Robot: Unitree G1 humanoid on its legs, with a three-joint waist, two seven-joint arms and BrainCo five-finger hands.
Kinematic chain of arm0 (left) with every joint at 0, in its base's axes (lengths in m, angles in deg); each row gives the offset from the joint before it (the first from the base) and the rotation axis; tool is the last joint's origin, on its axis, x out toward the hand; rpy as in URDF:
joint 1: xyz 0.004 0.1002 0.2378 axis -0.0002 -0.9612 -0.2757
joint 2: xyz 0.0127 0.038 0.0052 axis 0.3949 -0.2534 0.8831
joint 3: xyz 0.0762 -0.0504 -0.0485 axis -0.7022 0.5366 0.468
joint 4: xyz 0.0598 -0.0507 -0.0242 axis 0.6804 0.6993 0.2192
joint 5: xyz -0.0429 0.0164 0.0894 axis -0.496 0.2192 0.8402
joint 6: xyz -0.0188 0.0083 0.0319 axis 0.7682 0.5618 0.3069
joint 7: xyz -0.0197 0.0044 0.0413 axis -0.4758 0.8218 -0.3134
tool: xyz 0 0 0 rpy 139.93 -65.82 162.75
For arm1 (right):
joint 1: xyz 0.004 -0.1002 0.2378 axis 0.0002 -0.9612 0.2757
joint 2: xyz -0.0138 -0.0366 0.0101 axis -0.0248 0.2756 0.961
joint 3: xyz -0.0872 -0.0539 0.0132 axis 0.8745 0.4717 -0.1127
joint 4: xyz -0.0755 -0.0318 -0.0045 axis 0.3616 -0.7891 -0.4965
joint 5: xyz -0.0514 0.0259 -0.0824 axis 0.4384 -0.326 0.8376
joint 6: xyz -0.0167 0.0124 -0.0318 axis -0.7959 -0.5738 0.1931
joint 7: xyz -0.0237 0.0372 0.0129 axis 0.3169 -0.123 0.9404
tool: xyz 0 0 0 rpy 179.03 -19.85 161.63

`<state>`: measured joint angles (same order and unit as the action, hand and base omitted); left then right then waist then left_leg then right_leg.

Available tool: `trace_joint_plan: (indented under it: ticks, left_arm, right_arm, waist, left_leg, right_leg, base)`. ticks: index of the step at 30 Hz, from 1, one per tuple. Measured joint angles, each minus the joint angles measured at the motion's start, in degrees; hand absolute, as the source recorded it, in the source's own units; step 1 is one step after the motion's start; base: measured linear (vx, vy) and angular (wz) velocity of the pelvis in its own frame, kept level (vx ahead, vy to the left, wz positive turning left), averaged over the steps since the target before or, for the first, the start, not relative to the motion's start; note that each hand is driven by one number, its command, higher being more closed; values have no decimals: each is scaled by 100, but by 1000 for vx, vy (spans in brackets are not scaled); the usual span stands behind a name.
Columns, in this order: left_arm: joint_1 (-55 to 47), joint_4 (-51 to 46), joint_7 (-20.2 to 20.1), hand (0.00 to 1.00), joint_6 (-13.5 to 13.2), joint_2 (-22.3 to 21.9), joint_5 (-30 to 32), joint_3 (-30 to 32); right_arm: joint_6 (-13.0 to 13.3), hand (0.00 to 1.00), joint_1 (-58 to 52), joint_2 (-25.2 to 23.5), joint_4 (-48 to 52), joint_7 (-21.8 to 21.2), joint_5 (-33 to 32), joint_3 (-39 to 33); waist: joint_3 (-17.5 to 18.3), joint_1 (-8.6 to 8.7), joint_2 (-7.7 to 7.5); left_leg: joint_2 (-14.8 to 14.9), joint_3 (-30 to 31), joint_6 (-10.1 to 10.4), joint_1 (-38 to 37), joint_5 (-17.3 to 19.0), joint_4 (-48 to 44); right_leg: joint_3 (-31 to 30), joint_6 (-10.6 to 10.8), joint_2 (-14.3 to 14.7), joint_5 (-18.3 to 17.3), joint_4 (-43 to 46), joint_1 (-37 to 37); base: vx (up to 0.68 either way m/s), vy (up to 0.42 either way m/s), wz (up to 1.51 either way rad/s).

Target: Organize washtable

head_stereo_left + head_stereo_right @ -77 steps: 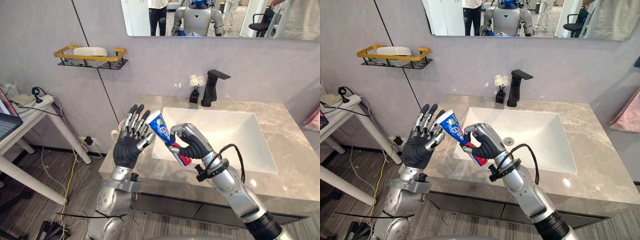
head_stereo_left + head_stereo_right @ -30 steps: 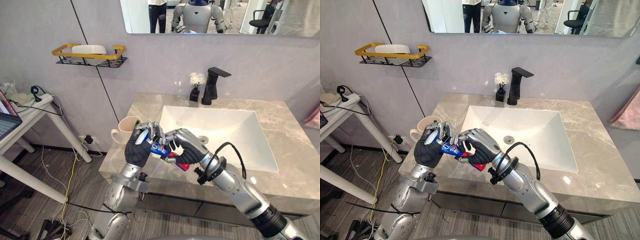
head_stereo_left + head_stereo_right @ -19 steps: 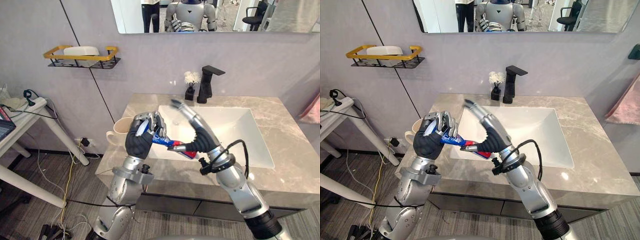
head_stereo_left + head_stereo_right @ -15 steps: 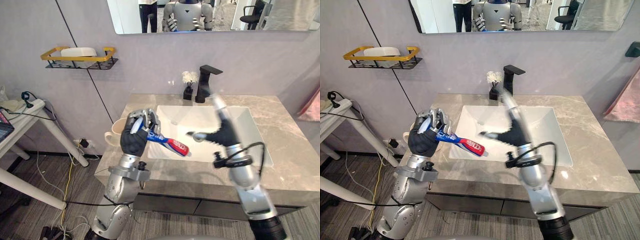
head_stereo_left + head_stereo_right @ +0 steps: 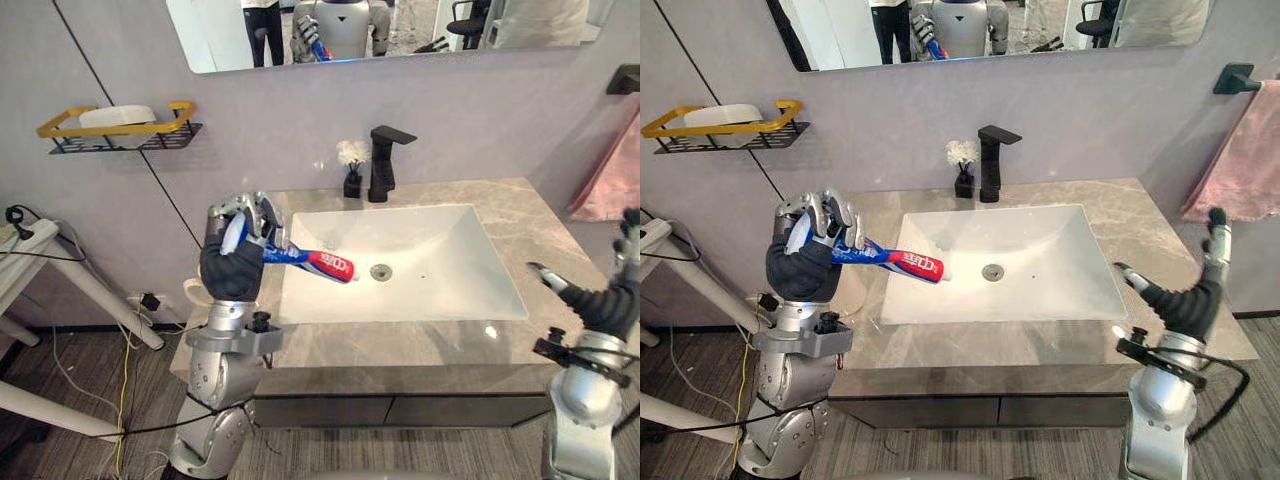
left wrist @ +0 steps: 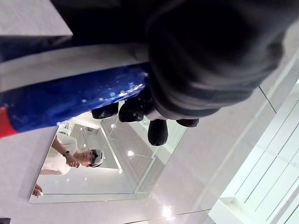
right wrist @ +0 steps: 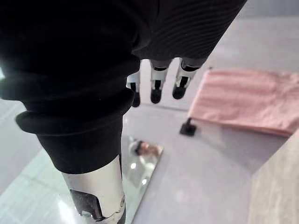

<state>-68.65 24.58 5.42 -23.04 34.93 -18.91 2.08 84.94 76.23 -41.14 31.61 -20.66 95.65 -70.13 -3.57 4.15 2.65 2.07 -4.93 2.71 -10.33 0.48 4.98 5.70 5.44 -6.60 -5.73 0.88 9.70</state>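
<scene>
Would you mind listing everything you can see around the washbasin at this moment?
toothpaste tube: one, blue, red and white, held roughly level over the sink's left edge
sink: one, white, set in the countertop
countertop: one, grey marbled, below the mirror
faucet: one, black, behind the sink
vase of flowers: one, black with white flowers, just left of the faucet
wall shelf: one, yellow and black, on the wall at left
white bar: one, on the wall shelf
mirror: one, on the wall above
towel: one, pink, hanging at right
side table: one, white, far left
left robot hand: curled round the toothpaste tube
right robot hand: open, raised by the countertop's right end
</scene>
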Motion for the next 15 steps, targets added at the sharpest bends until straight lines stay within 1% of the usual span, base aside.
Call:
trace_joint_plan:
  ticks: [2, 4, 5, 6, 8, 11, 15]
  left_arm:
    - [182, 0, 85, 100, -13, -12, 102, 11]
    - [260, 9, 89, 100, -14, -59, 113, 18]
    - [343, 36, 93, 100, -15, -73, 118, 17]
    - [372, 48, 103, 100, -16, -75, 126, 16]
    - [565, 230, 143, 100, -16, -146, 157, -41]
    - [726, 491, 228, 100, -17, -216, 250, -130]
    - [818, 727, 346, 100, -15, -277, 323, -178]
  right_arm:
    - [-35, 0, -212, -188, -79, 89, -151, -222]
    - [-71, 0, -314, -274, -215, 122, -237, -301]
    - [-134, 0, -369, -347, -338, 149, -246, -327]
    - [-144, 0, -404, -394, -400, 177, -268, -321]
    - [-197, 0, -717, -630, -591, 212, -300, -315]
    - [-329, 0, -1020, -862, -802, 203, -298, -281]
    - [-407, 0, -1338, -996, -1187, 196, -298, -293]
  waist:
    - [2, 23, 4]
    - [15, 53, 16]
    - [22, 104, 18]
    - [22, 138, 19]
    - [24, 149, 22]
    - [30, 151, 30]
    - [46, 166, 37]
  left_leg:
    - [1, -20, -3, -2, 29, -24]
    - [4, -96, -11, 51, 106, -132]
    - [4, -132, -11, 93, 128, -177]
    - [3, -144, -12, 104, 130, -183]
    - [3, -162, -11, 106, 135, -183]
    - [3, -195, -11, 120, 142, -184]
    - [2, -232, -12, 155, 143, -189]
  right_leg:
    - [-56, 5, 0, 3, 0, -18]
    - [-139, 27, -2, 17, 0, -66]
    - [-168, 39, -5, 28, -1, -101]
    - [-173, 41, -6, 31, -1, -111]
    - [-206, 44, -6, 35, -1, -129]
    - [-249, 47, -5, 43, 0, -164]
    - [-275, 56, -7, 63, -5, -211]
  base:
    - [-19, -9, -11]
    - [-19, 1, -21]
    - [-19, 2, -16]
    - [-16, -5, -8]
    - [-18, -14, -6]
    - [-22, -13, -7]
    - [-14, -5, -3]
